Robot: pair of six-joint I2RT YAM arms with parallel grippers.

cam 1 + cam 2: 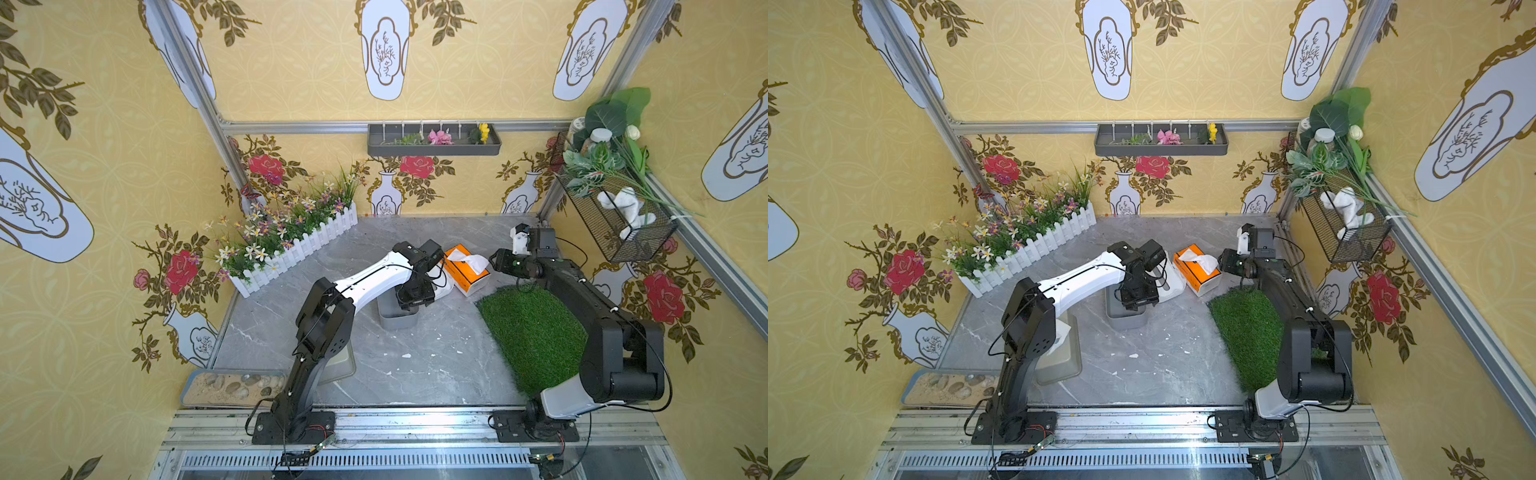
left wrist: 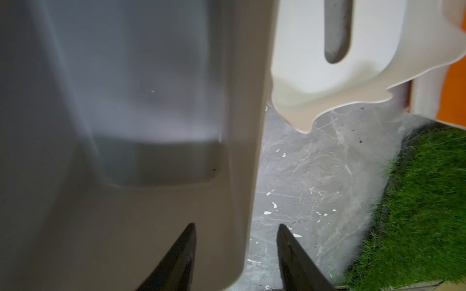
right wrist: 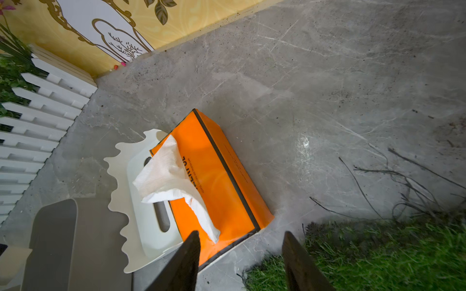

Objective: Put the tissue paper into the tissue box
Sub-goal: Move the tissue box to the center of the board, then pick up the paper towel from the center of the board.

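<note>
The tissue paper is an orange pack point(image 1: 469, 276) point(image 1: 1200, 276) point(image 3: 216, 176) lying flat on the marble floor, with a white tissue point(image 1: 471, 261) point(image 3: 166, 176) sticking up from it. A white slotted lid point(image 3: 131, 201) point(image 2: 302, 63) point(image 1: 1173, 286) lies against the pack. Beside it stands the grey tissue box point(image 1: 397, 319) point(image 1: 1125, 319) point(image 2: 151, 126), uncovered and with nothing inside. My left gripper point(image 2: 235, 225) hangs open over the box, its fingers either side of a box wall. My right gripper point(image 3: 242, 233) point(image 1: 494, 258) is open above the pack's near corner, holding nothing.
A green grass mat point(image 1: 536, 336) point(image 3: 378, 252) point(image 2: 416, 201) lies right of the pack. A white fence with flowers point(image 1: 291, 249) lines the back left. A second tissue box point(image 1: 343, 368) sits under my left arm, and a tray of sand and stones point(image 1: 228, 386) at front left.
</note>
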